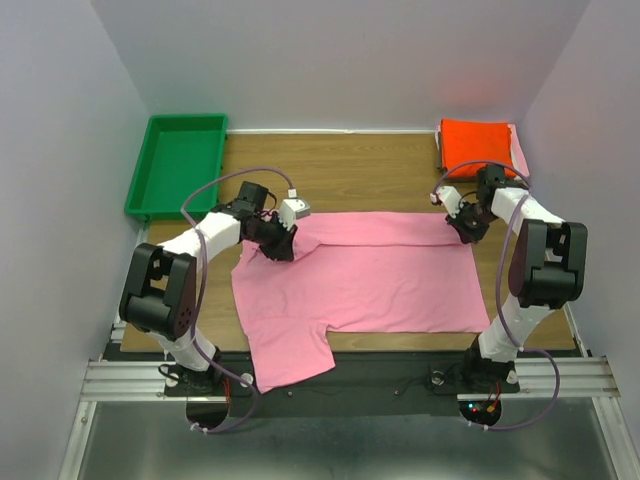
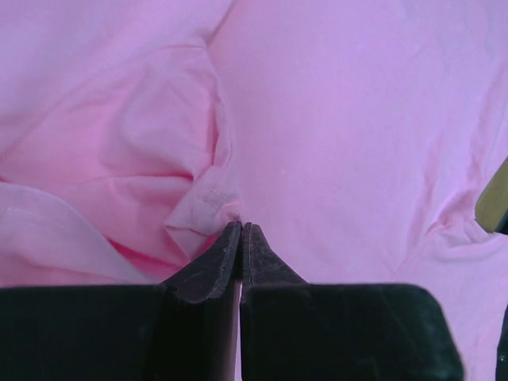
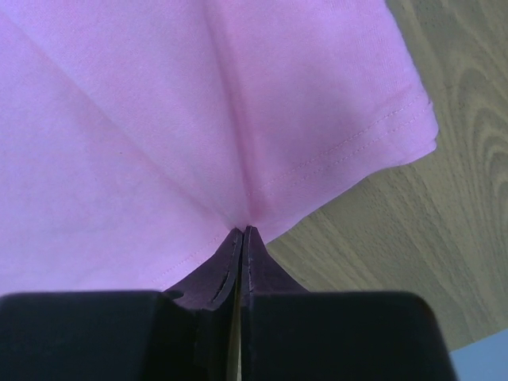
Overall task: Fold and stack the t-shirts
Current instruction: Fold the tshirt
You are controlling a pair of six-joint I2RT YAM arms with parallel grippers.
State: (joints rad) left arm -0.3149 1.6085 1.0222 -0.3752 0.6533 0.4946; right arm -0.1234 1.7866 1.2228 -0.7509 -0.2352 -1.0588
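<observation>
A large pink t-shirt [image 1: 360, 285] is spread across the middle of a wooden counter [image 1: 350, 165], seen from above. One sleeve hangs toward the near edge, and a strip along the far edge is raised into a fold.

A green plastic tray [image 1: 137, 190] is set at the far left corner. At the far right corner, a folded orange-red t-shirt [image 1: 475, 145] is laid on a paler pink one [image 1: 520, 158]. Both are well apart from the spread shirt.

The left tool [image 1: 280, 243] is pinched closed on bunched pink cloth at the shirt's far left corner. The right tool [image 1: 466, 230] is pinched closed on the stitched hem at the far right corner, with bare wood seen just beside it.
</observation>
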